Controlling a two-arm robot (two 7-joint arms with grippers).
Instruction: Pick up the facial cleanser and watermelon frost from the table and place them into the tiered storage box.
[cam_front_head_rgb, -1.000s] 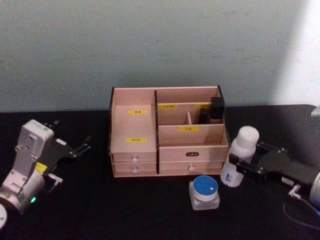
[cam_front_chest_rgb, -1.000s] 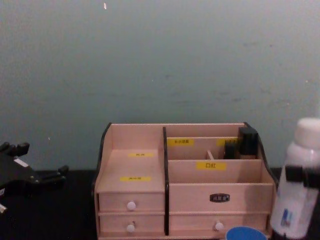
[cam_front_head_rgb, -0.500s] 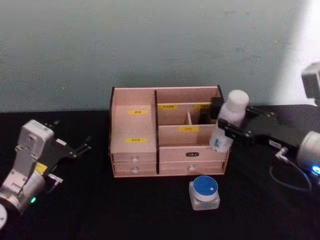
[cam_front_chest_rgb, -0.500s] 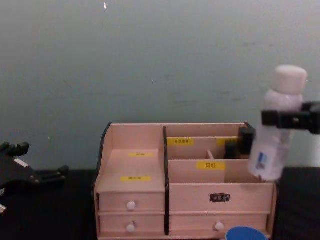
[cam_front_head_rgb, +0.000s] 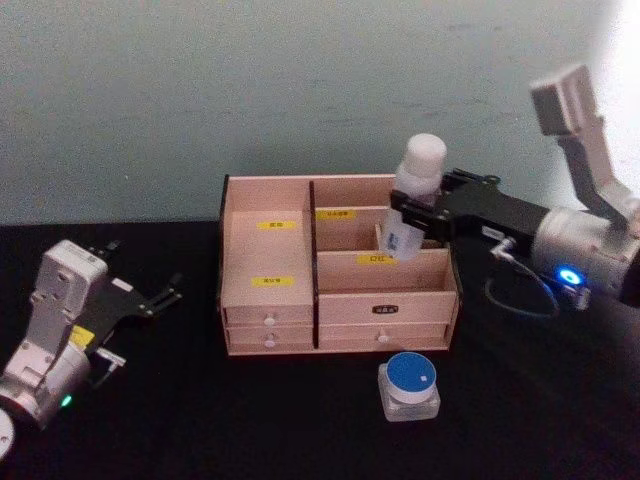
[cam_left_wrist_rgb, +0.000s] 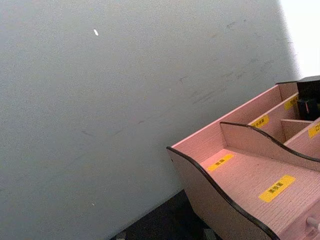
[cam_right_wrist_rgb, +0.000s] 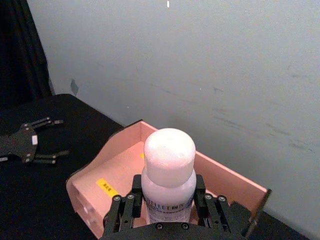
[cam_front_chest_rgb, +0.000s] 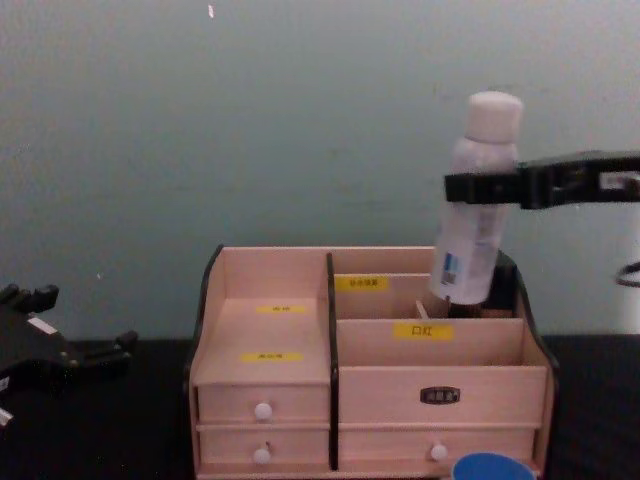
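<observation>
The right gripper (cam_front_chest_rgb: 480, 188), clamped on the slim white plastic facial cleanser (cam_front_chest_rgb: 465, 250), holds the bottle tilted over the upper right compartments of the pale wooden tiered storage box (cam_front_head_rgb: 270, 300), which stands on a black worktop (cam_front_head_rgb: 250, 430) before a plain grey-green wall (cam_front_head_rgb: 300, 90). The head view takes in the blue-lidded watermelon frost (cam_front_head_rgb: 410, 385) just before the drawers. The left gripper (cam_front_head_rgb: 148, 268) rests spread at far left.

Free way from above
The tiered storage box (cam_front_chest_rgb: 380, 385) is open-topped; a black object (cam_left_wrist_rgb: 309, 95) stands in its rear right corner.
</observation>
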